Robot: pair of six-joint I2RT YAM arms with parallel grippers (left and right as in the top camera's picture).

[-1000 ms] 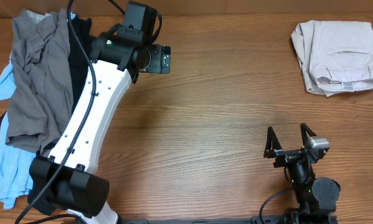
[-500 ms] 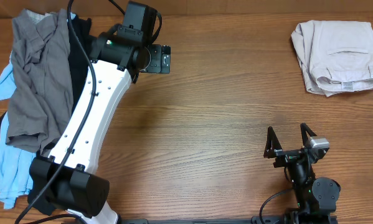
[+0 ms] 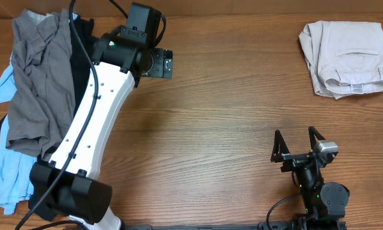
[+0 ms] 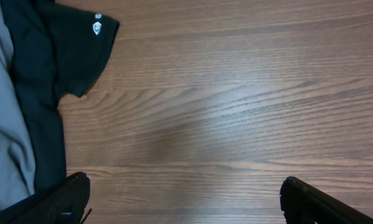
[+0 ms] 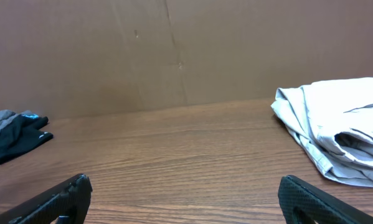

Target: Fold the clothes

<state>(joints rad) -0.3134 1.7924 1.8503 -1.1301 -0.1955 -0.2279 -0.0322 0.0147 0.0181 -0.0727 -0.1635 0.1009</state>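
Logo (image 4: 97,28) on black garment (image 4: 49,56), both wrist views

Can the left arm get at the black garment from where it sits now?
Probably yes: the left gripper hangs open over bare table, and the sleeve of the black garment lies close beside it, uncovered.

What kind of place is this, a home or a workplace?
Probably a robot lab bench, not a home: the left arm and right arm stand at a wooden table, a plain brown board behind it, with one loose pile of clothes and one folded pair of shorts.
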